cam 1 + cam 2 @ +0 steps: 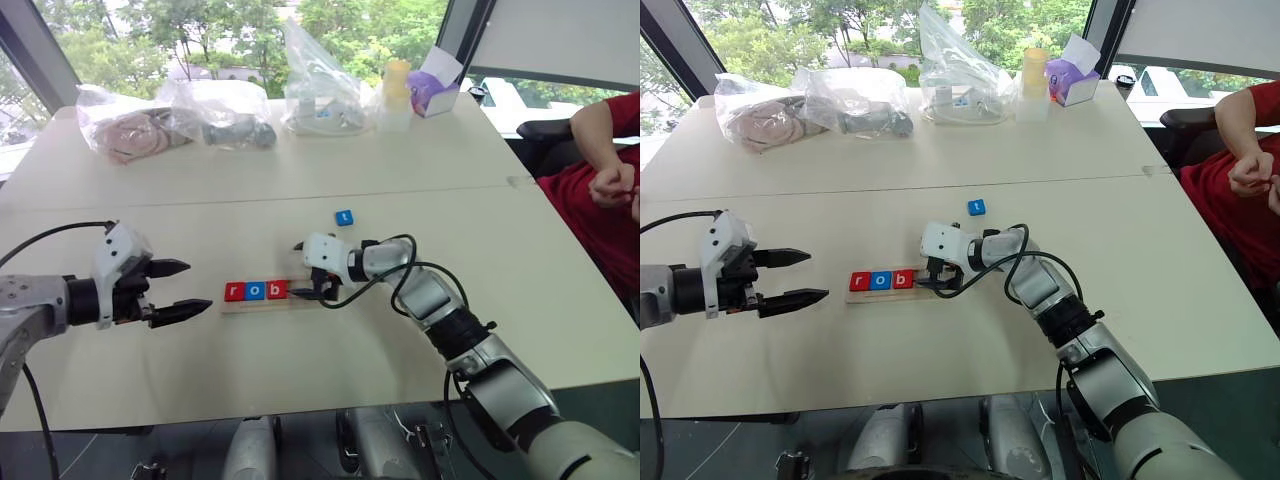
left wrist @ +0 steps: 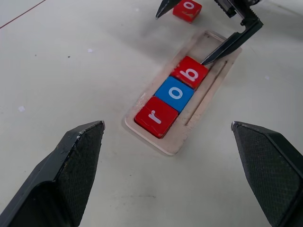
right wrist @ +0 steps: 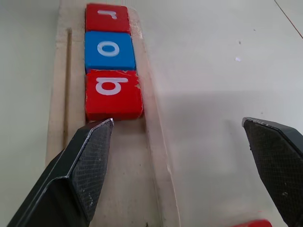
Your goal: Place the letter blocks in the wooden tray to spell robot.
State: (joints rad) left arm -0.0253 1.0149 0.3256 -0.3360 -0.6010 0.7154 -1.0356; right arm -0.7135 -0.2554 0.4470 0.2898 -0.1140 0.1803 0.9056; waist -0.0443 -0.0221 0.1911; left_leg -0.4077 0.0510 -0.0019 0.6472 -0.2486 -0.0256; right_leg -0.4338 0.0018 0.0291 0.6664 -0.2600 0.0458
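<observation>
Wooden tray (image 2: 214, 90) holding r, o, b blocks (image 2: 175, 92), right claw (image 1: 306, 269) wide open over its bare end, left claw (image 1: 175, 291) open, empty.

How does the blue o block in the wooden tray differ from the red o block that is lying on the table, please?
The blue o block sits in the wooden tray, between the r block and the b block; the red o block lies on the table, outside the tray beyond its empty end. One is blue, the other red. The blue one touches its neighbours; the red one lies alone. Both are small squares bearing a white o.
</observation>
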